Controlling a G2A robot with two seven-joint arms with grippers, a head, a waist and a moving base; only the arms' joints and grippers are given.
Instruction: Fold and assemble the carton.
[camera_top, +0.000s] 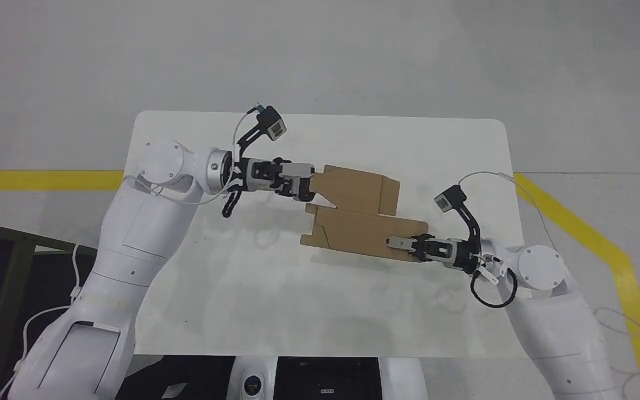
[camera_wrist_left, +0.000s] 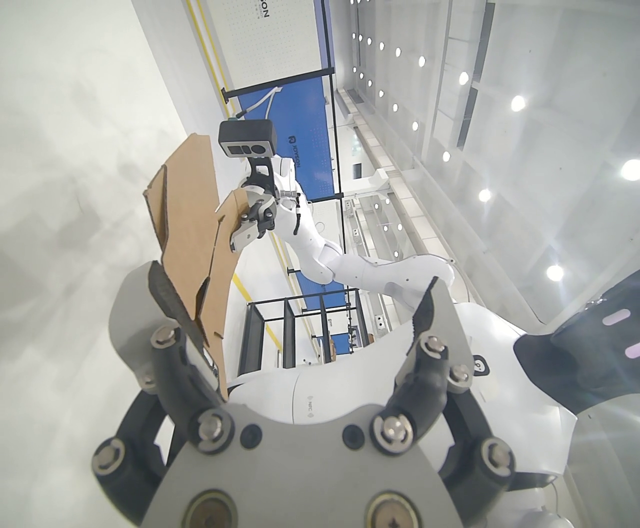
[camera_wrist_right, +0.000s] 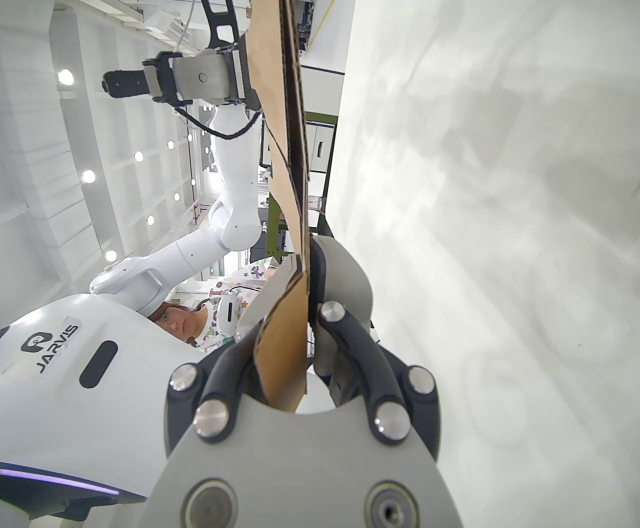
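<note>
Left gripper nearest the lens, its claw spread wide; one dark pad at lower left of the left wrist view lies against the near end of the carton, the other pad stands well apart with nothing on it; far end of the same board pinched by the right gripper at mid-frame; right wrist view agrees, that claw clamped on a brown flap that runs up the frame edge-on; top view puts the carton at centre frame over the white table, flat and not yet opened, two panels offset, an arm at each end; whether it rests on the table or hangs just above, cannot tell. Judgement: step in hand is getting a second hold so the flat blank can be opened into a sleeve. To do it well: close the left claw on one layer only, near a crease, not on both layers together; hold the right end firm as the anchor; then ease the ends toward each other, letting the creases bend; corrugated board likely kinks off-crease if forced.
</note>
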